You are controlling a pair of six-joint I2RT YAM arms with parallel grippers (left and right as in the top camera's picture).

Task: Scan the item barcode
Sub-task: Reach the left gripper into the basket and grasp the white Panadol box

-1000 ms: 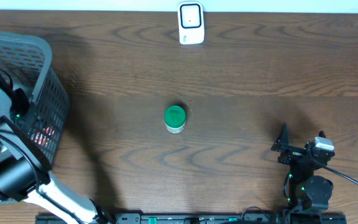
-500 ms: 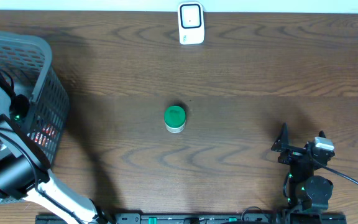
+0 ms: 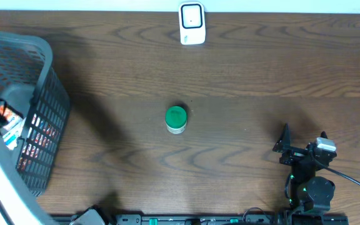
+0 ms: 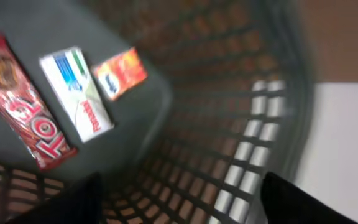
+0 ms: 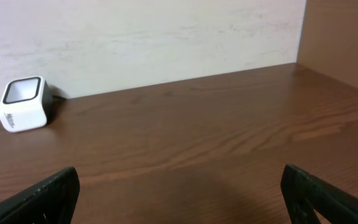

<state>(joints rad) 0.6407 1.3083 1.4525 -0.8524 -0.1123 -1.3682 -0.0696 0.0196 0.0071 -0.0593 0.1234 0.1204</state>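
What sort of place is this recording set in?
Probably a mock shop checkout, staged for robots: a white barcode scanner at the far edge, a grey basket holding packaged snacks, and a green-lidded jar mid-table.

- The dark wooden tabletop (image 3: 105, 62) lies open across the middle of the overhead frame, with only the small green-lidded round jar (image 3: 176, 119) at centre.
- A white box-shaped scanner (image 3: 192, 24) stands at top centre.
- A grey plastic mesh basket (image 3: 45, 87) walls the left edge, with flat snack packets (image 4: 76, 93) on its floor.
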